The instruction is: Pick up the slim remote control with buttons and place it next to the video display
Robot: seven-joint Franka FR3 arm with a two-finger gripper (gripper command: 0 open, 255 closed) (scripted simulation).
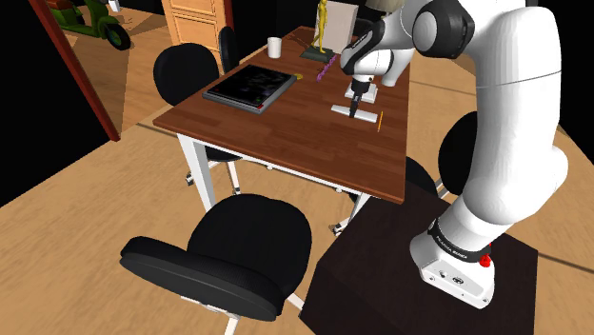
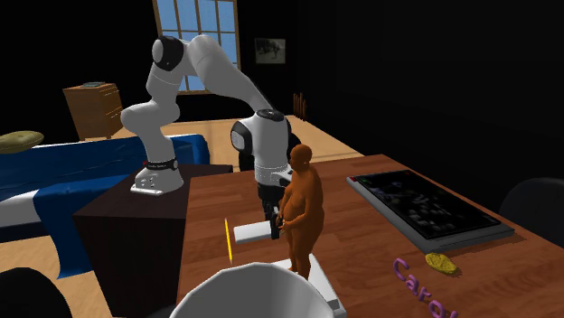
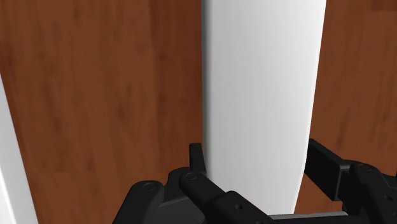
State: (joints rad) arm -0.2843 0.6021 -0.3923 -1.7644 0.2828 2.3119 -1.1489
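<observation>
Looking down your wrist view: your gripper (image 3: 254, 151) clamps both long edges of the white remote (image 3: 261, 83), lying flat on the table (image 1: 286, 133), well apart from the display (image 1: 249, 88). Cup (image 1: 274, 46): inside hidden.

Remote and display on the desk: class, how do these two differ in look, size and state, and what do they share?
The remote is plain white; the display is a dark panel with a grey frame. The remote is slim and narrow; the display is far broader. The gripper clasps the remote; the display lies untouched. Both lie flat on the wooden table.
</observation>
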